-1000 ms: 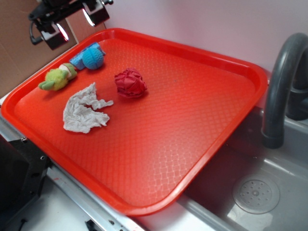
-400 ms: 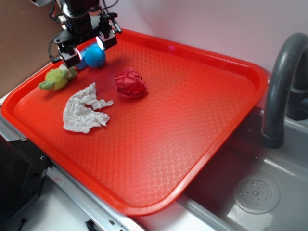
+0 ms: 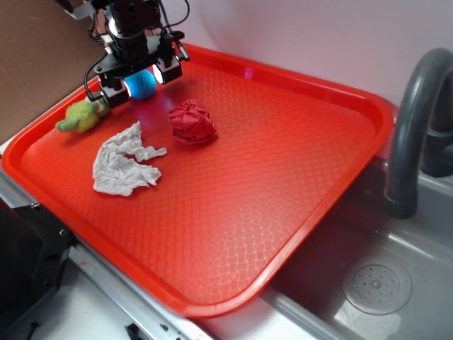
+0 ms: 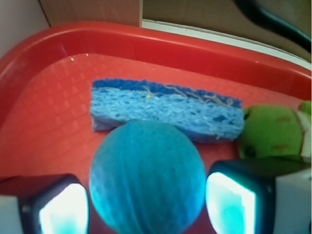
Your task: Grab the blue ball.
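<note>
Straddling the blue ball [image 4: 146,176] at the tray's [image 3: 297,78] far left corner, your gripper [image 3: 139,74] is spread wide and holds nothing, so next just close the pads squarely on it (sponge [image 4: 165,109] and green toy [image 4: 275,131] lie just behind).

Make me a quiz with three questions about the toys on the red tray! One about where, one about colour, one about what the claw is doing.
1. Where is the blue ball?
A. in the sink
B. between the gripper fingers
C. on the white rag

2. What colour is the crumpled cloth wad?
A. red
B. yellow
C. black

3. The gripper is
A. open around the ball
B. lifting the sponge
C. far from the tray

Answers: 1 B, a finger shows on each side; 2 A, red like the tray; 3 A, gaps remain beside the ball.
</note>
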Robot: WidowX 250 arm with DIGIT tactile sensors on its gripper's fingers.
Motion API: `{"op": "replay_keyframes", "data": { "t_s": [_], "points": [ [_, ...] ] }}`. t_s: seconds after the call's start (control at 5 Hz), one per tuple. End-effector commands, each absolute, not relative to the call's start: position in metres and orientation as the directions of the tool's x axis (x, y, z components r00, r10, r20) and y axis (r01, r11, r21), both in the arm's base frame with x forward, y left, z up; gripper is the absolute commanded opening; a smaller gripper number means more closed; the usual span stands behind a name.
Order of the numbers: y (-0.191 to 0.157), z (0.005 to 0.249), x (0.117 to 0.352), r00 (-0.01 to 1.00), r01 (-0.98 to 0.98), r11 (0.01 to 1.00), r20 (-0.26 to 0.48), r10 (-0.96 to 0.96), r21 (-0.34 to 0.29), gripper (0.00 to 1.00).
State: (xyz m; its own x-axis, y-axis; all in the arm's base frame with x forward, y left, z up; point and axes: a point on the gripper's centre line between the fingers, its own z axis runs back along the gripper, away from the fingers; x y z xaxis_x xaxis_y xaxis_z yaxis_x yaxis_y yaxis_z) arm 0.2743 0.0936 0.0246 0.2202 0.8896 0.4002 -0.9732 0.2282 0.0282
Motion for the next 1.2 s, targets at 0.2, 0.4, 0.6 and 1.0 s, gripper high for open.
{"op": "replay_keyframes", "data": {
  "t_s": [0.2,0.4,0.6,1.0],
  "points": [
    [0.097,0.050,0.270,0.252,-0.960,0.280,0.410,0.877,-0.010,0.00],
    [0.083,0.075,0.275,0.495,-0.862,0.506,0.284,0.821,0.040,0.00],
    [0.059,0.103,0.272,0.698,-0.715,0.699,0.042,0.715,-0.034,0.00],
    [0.010,0.175,0.223,0.912,-0.397,0.908,0.059,0.407,-0.134,0.00]
  ]
}}
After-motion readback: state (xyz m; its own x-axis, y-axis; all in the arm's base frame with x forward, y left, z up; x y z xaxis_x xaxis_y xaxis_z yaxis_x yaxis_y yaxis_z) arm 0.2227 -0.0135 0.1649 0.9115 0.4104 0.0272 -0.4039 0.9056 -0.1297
